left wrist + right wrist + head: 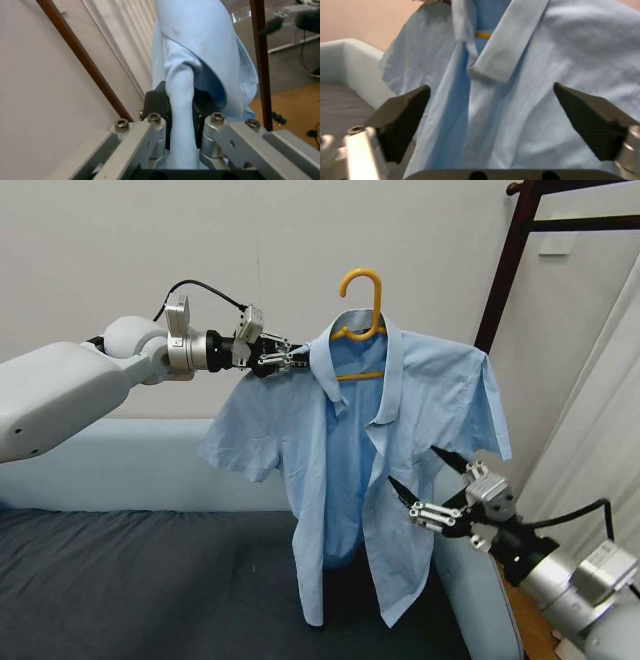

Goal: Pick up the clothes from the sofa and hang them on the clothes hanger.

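My left gripper (292, 360) is raised high at the end of an outstretched arm, and its fingers are pressed together on a fold of the light blue shirt (410, 420) at the shoulder, just beside the collar. From the left wrist camera I see the cloth bunched into a thick roll and squeezed between the two dark pads (155, 112).

The shirt hangs in the air above the sofa (120, 580), clear of the dark seat cushion, with its front open and its tails dangling. It is draped over a yellow hanger (362, 292), whose hook stands up above the collar against the pale wall.

My right gripper (415, 467) sits lower, in front of the shirt's lower front panel, with its fingers spread wide apart and nothing between them. Through the right wrist camera the collar and placket show between the two black fingertips (585, 116), but I cannot say for sure whether they brush the cloth.

A dark wooden rack (505, 270) stands to the right, behind the shirt.
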